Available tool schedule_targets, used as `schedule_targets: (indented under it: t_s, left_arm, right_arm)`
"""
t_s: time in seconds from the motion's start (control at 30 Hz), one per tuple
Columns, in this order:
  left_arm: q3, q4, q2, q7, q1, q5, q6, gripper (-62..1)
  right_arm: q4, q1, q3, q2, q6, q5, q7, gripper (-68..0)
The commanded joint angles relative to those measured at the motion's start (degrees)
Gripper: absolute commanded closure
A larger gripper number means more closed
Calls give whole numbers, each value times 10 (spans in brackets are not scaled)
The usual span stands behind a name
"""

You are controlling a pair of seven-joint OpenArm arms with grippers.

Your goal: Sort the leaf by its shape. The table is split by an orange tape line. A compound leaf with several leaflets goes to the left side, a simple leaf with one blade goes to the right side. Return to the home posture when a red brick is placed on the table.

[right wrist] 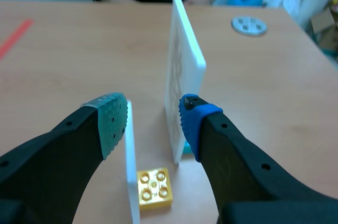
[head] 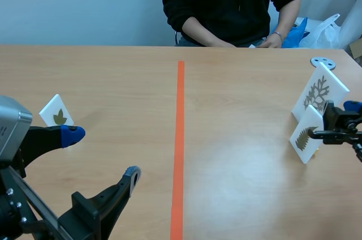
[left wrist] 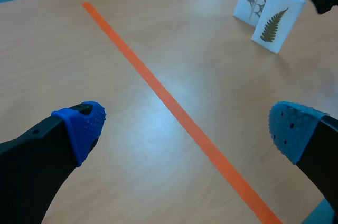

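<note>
The left pincer point(head: 104, 155) hangs low over the near-left part of the bench point(head: 237, 98). Its jaws are spread wide with nothing between them. In its own wrist view the two blue pads point(left wrist: 82, 126) stand far apart over bare wood and the orange tape line point(head: 180, 149). Beyond it, on the left side of the line, a small white card point(head: 56, 114) stands showing an olive leaf (too small to say whether it has one blade or several).

Across the line, near the bench's right edge, two more white cards stand close together. The large card point(head: 319, 91) bears a pale branching leaf. The fern card point(head: 307, 134), smaller and nearer the robot, shows a feathery frond of many leaflets. The right pincer point(head: 338, 122) is right beside the fern card, at the height of its top. Its jaws are apart and clamp nothing. In the right wrist view the fern card's thin edge stands just inside the grey-green pad point(right wrist: 112, 121); whether they touch I cannot tell. The large card rises edge-on just ahead of the blue pad point(right wrist: 193, 121). A yellow studded brick point(right wrist: 155, 188) lies at the fern card's foot, between the two cards.

A grey disc point(head: 322, 62) lies on the bench behind the cards. A person point(head: 232, 2) in a black top sits at the far edge.
</note>
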State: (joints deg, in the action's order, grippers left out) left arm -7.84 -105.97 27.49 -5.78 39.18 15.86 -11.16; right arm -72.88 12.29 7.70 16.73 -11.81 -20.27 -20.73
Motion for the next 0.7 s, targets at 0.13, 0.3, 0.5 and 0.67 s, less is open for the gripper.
schedule_targets:
  t_s: [0.13,0.3,0.5,0.67]
  left_arm:
    - [3,-10,0,-8,-2,1,-1,-623]
    - [3,-10,0,-8,-2,2,-1,-623]
    - [3,-10,0,-8,-2,2,1,-623]
    - [5,-10,0,-8,-2,2,0,-623]
  right_arm:
    - [-132,56,44,11,-14,-37,8,-237]
    - [-219,111,77,36,-88,-61,42,-342]
    - [-279,188,118,58,-166,-103,42,-449]
    - [-305,234,136,60,-232,-104,41,-633]
